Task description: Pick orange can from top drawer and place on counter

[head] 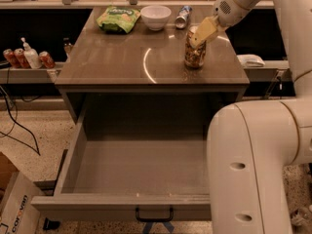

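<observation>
Three red cans [14, 57] stand on the left side shelf [29, 74], well apart from the job. The top drawer [141, 167] is pulled open toward the near side, and its grey floor shows no can in it. Above it is the table [117, 57], with a green bag [118, 18], a white bowl [156, 16] and a blue-and-silver can [183, 16] lying on its side along the far edge. Right of centre the orange can [194, 57] stands upright with its base seemingly down on the glossy top, near the right edge and clear of the other things. It is probably a light, thin-walled can, stiff enough along its height but easy to dent with a hard squeeze, and smooth enough to slip. The best hold is across the upper wall just below the rim, with modest pressure and the can kept vertical. That is where the pincer [202, 32] sits, opening at the top of the can and coming in slantwise from the upper right. The arm [258, 165] rises bulky in the near right foreground, bends at the far right and reaches down and left to the can.
</observation>
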`<action>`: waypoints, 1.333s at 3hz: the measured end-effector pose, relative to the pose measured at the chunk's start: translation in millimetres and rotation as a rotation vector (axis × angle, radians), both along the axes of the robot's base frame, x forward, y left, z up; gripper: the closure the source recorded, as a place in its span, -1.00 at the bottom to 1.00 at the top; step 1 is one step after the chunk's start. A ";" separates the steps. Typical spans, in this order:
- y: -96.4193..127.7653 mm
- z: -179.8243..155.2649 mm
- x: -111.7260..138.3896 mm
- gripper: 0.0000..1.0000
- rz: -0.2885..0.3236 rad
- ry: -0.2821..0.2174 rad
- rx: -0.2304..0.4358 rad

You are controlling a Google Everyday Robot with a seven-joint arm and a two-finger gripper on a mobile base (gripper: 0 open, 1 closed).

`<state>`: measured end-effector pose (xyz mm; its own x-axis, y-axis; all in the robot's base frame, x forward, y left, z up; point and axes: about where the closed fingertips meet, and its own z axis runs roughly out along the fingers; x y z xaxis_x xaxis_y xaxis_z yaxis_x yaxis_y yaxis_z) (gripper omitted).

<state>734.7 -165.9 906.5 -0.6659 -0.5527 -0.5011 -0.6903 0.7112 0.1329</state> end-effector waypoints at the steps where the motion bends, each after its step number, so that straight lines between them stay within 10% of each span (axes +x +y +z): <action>1: 2.6 -1.6 5.7 -0.31 -0.004 -0.012 0.004; 2: 5.3 -4.2 10.5 -0.78 -0.007 -0.019 0.008; 4: 7.3 -6.3 13.8 -1.00 -0.008 -0.023 0.011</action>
